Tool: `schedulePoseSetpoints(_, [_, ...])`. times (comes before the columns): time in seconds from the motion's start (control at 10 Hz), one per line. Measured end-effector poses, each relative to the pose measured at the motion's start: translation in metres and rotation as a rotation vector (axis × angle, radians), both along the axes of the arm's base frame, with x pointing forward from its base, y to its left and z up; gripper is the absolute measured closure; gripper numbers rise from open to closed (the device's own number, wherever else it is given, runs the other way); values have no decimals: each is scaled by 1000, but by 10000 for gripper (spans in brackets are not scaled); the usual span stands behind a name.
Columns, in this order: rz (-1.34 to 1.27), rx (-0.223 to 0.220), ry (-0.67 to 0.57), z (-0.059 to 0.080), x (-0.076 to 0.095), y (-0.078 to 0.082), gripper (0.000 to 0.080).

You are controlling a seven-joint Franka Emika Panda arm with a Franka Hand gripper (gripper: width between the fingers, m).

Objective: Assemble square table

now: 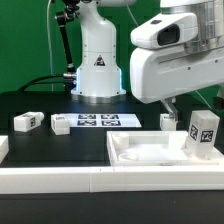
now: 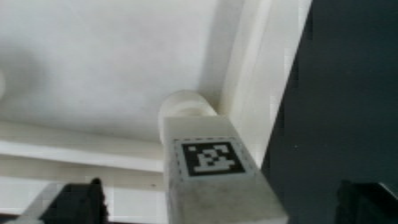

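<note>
Gripper (image 2: 217, 203) is wide apart. In the wrist view its two dark fingers (image 2: 71, 203) stand either side of the upright leg (image 2: 214, 150), w/ a clear gap on each side, so nothing is clamped. That leg is a white block w/ a black-white tag on the side facing the camera. It stands in a corner of the tabletop (image 2: 89, 70), close against the raised rim where two walls meet. Beyond the rim is the black table (image 2: 356, 80).

Exterior view: the tabletop (image 1: 135, 158) lies toward the exterior view's right, near the front, hollow side up. The upright leg (image 1: 203, 135) sits at its right-hand end, below the arm's big white wrist housing (image 1: 175, 55) (which hides most of the fingers here). Whether the leg's base is seated in the corner or only resting there is hard to tell.

Three more legs lie loose on the table:
- far-left leg (image 1: 27, 122);
- second leg (image 1: 60, 125), near the marker board (image 1: 95, 122);
- third leg (image 1: 167, 121), just behind the tabletop's far rim.

The marker board lies flat in front of the robot base (image 1: 98, 65). A long white border rail (image 1: 60, 180) runs along the front edge.
</note>
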State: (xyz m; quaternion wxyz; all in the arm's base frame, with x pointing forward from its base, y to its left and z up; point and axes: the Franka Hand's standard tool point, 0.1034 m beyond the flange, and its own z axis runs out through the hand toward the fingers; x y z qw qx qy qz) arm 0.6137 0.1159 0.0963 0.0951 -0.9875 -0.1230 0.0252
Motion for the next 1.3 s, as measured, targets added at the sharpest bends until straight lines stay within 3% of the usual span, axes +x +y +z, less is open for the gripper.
schedulePoseSetpoints(0.4, [-3, 0, 0, 0, 0, -1, 150])
schedulePoseSetpoints(0.6, [-109, -36, 28, 3, 6, 0, 150])
schedulePoseSetpoints(0.8, [-110, -32, 21, 2, 12, 1, 150])
schedulePoseSetpoints(1.3, [-80, -30, 19, -7, 10, 1, 150])
